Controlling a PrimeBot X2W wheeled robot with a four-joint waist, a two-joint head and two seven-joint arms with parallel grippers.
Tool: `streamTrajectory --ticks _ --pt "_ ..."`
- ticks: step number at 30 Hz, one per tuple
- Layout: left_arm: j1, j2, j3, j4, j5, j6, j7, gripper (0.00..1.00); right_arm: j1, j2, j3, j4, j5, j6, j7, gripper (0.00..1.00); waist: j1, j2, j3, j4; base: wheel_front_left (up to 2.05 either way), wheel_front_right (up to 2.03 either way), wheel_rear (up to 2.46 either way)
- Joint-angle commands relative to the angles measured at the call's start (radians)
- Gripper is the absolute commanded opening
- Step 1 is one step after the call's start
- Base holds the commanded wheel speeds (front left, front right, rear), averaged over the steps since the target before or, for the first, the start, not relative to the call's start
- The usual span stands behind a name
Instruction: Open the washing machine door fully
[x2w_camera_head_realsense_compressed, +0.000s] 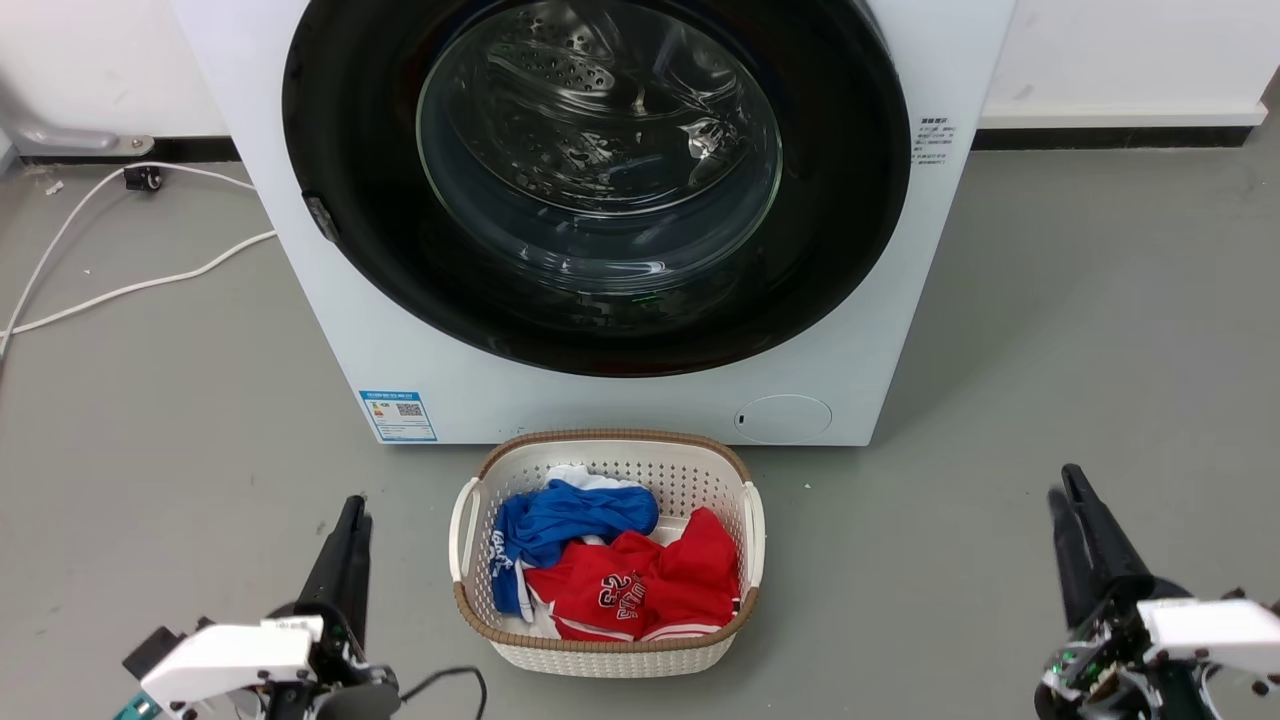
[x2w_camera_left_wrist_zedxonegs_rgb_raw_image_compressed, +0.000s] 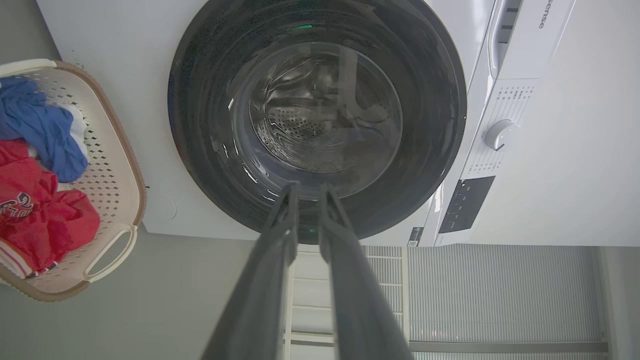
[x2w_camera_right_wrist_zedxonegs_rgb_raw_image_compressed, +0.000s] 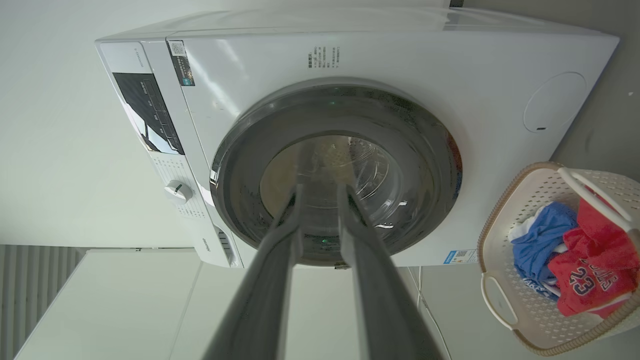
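In front of the robot, on the grey floor: one white front-loading washing machine

Item 1: washing machine door. Round, with a wide glossy black rim around a bulging clear glass bowl; the steel drum shows through the glass. It lies flat against the machine front, shut all round, so the task looks not yet begun. There is a small grey catch on the rim's left edge in the head view. This is judged to be the pull point, with the hinge most likely opposite, on the right, though no hinge is seen.

Item 2: left claw. Low at the lower left, with its long fingers pointing up toward the machine. The tips are released, a narrow gap shows between them in its wrist view, and it carries nothing. It is well apart from the door, which lies ahead and above.

Item 3: right claw. Low at the lower right, released likewise with a slim gap, and empty. It too is well apart from the door, off the machine's right corner.

Item 4: white basket with a brown rim, on the floor just before the machine, between the two claws. It holds red and blue clothes.

Item 5: white cable, loose on the floor to the left.

Note on reach: the catch sits almost straight ahead of the left claw and far across from the right, so the left arm is judged the nearer. The door would likely swing out over the basket
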Motion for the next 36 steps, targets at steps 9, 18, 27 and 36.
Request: streamTrajectory --ticks 9,18,27,36 --pt "0.006 0.001 -0.037 -0.055 0.001 -0.001 -0.04 1.0 0.013 0.0 0.027 -0.037 -0.026 0.0 -0.046 1.0 0.0 -0.0001 0.0 0.001 0.0 0.0 0.0" --pt "0.01 0.018 -0.08 -0.096 0.083 -0.001 -0.088 1.0 0.017 0.001 0.051 -0.071 -0.119 0.0 -0.087 1.0 0.0 -0.0001 0.0 0.004 0.0 0.0 0.0" --pt "0.018 0.016 -0.093 -0.133 0.227 -0.001 -0.126 1.0 0.02 -0.015 0.091 -0.107 -0.284 0.001 -0.123 1.0 0.0 -0.0001 -0.001 0.007 0.0 0.0 0.0" --pt "0.025 0.037 -0.128 -0.16 0.429 -0.002 -0.159 1.0 0.022 -0.022 0.11 -0.118 -0.474 0.001 -0.151 1.0 0.0 -0.0001 -0.004 0.012 0.0 0.0 0.0"
